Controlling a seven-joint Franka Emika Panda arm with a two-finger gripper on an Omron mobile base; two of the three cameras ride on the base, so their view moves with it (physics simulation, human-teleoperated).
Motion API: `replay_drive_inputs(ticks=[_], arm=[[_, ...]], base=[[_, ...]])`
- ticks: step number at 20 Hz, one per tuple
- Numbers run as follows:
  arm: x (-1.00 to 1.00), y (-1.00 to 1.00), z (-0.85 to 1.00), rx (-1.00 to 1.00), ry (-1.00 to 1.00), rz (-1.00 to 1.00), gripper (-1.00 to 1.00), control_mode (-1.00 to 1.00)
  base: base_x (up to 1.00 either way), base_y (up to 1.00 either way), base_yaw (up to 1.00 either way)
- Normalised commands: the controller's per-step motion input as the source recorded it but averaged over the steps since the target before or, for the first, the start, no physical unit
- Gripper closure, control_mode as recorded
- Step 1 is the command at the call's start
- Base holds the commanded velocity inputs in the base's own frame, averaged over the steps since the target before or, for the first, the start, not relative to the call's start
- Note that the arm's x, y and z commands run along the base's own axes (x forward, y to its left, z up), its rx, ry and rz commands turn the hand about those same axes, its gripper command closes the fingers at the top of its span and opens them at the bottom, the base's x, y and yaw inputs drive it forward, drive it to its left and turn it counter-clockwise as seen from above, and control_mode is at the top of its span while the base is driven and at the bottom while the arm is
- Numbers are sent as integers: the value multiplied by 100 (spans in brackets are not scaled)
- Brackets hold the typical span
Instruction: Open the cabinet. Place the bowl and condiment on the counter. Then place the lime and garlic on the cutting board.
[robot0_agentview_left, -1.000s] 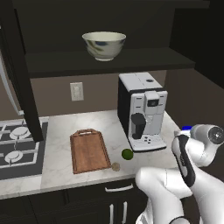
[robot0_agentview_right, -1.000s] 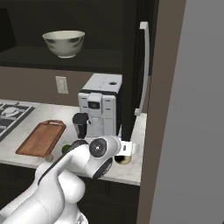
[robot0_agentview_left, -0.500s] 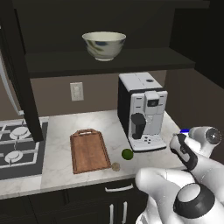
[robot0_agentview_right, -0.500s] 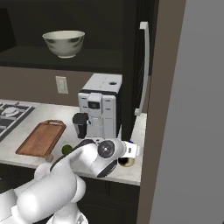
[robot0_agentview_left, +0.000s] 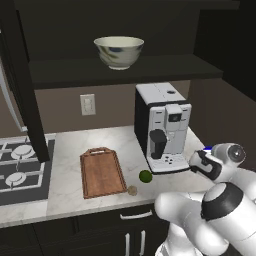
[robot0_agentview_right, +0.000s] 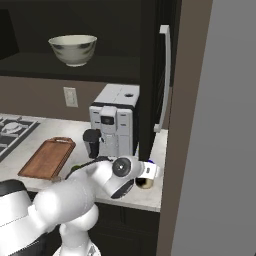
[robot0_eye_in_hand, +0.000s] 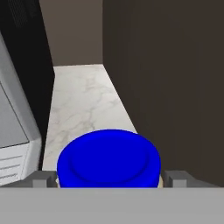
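My gripper (robot0_eye_in_hand: 109, 179) is shut on the condiment bottle (robot0_eye_in_hand: 109, 159), whose blue cap sits between the two fingertips (robot0_eye_in_hand: 43, 178). The bottle (robot0_agentview_right: 146, 179) hangs low over the counter's right end, beside the coffee machine; I cannot tell if it touches. The patterned bowl (robot0_agentview_left: 119, 51) stands on the shelf of the open cabinet. The wooden cutting board (robot0_agentview_left: 102, 171) lies left of the machine. The lime (robot0_agentview_left: 145, 176) and the garlic (robot0_agentview_left: 132, 190) rest on the counter off the board's right corner.
A white coffee machine (robot0_agentview_left: 162, 127) stands between the board and my hand. The open cabinet door (robot0_agentview_right: 162, 75) and a dark side wall (robot0_eye_in_hand: 175, 87) close in the counter's right end. A stove (robot0_agentview_left: 20, 170) is at the far left.
My arm's elbow has swung closer to the cameras. The hand with the bottle has stayed near the same spot, sinking slightly.
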Motion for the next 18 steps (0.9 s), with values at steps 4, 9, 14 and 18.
replay_drive_inputs(ticks=[4, 9, 14, 18], arm=[[-4, 0, -16, 0, 0, 0, -100, -100], [-16, 0, 0, 0, -1, 0, -100, -100], [-3, 0, 1, 0, 0, 0, -100, -100], [-14, 8, 24, -1, -3, 0, -100, -100]], base=[[0, 0, 0], [0, 0, 0], [0, 0, 0], [0, 0, 0]])
